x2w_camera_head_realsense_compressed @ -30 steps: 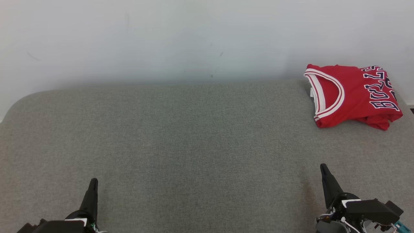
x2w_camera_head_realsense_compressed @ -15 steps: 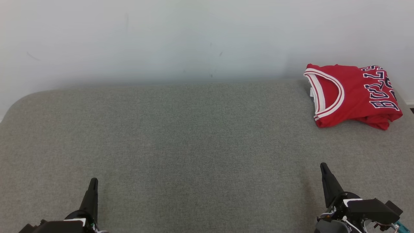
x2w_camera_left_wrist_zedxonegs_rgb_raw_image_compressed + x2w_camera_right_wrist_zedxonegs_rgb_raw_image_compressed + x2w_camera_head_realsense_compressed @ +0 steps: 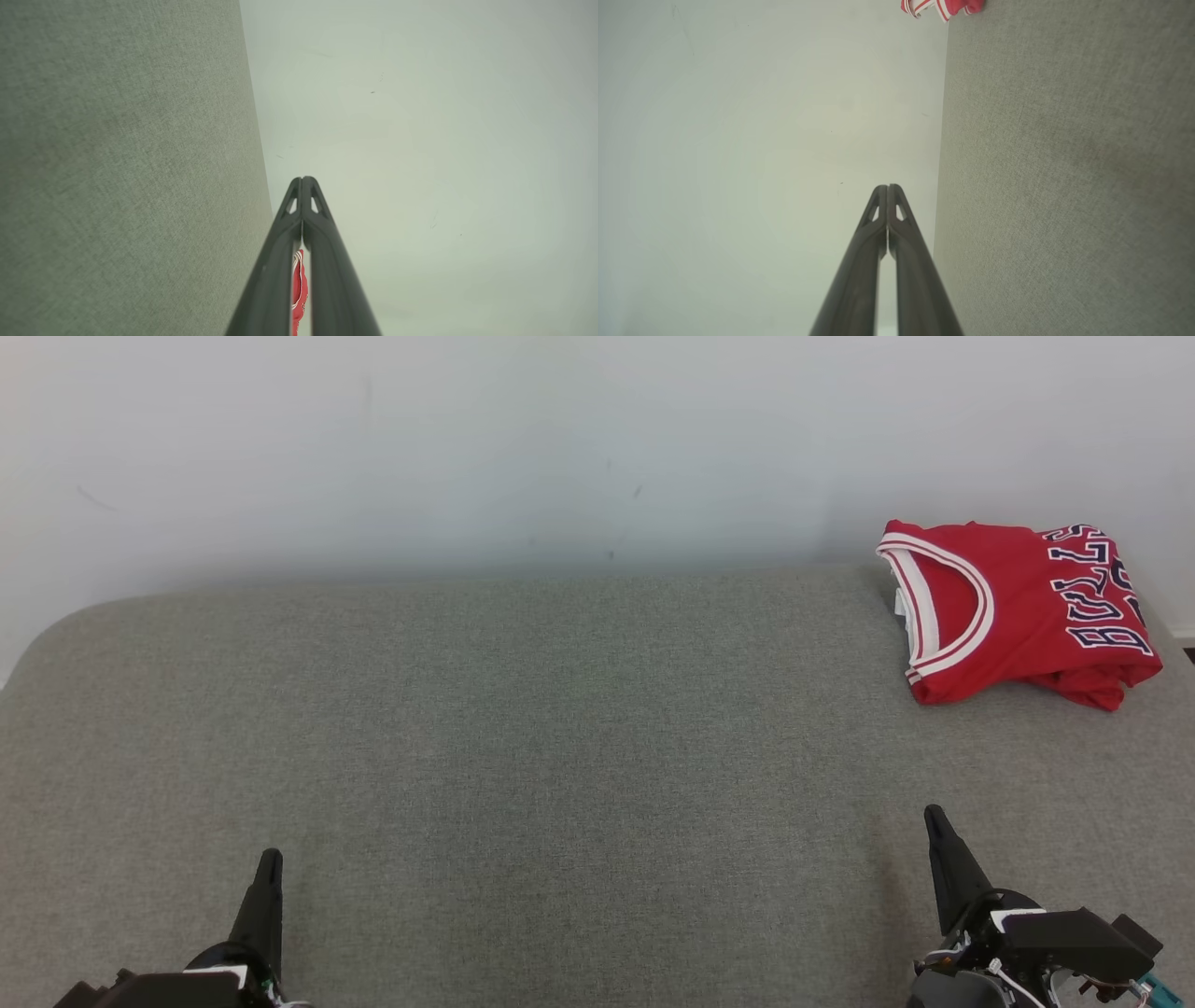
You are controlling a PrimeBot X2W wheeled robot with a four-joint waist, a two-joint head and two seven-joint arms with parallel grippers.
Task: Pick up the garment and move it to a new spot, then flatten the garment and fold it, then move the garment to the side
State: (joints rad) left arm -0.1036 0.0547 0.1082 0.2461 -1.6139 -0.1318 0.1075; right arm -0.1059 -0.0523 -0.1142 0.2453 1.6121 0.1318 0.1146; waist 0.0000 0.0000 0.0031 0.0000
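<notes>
Your garment [image 3: 1018,611], a red jersey I'd judge soft and light, seemingly loosely folded, lay close by the wall [image 3: 467,448], while your left hand [image 3: 269,861] and right hand [image 3: 934,821] sat pinched shut and empty, well away from that wall; you'd best pinch its banded neckline [image 3: 913,611].

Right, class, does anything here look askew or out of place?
Only the jersey: it lies folded at the far right edge of the cushion, by the wall, turned sideways, with cloth bunched out of its near corner. Nothing else stands out.
</notes>
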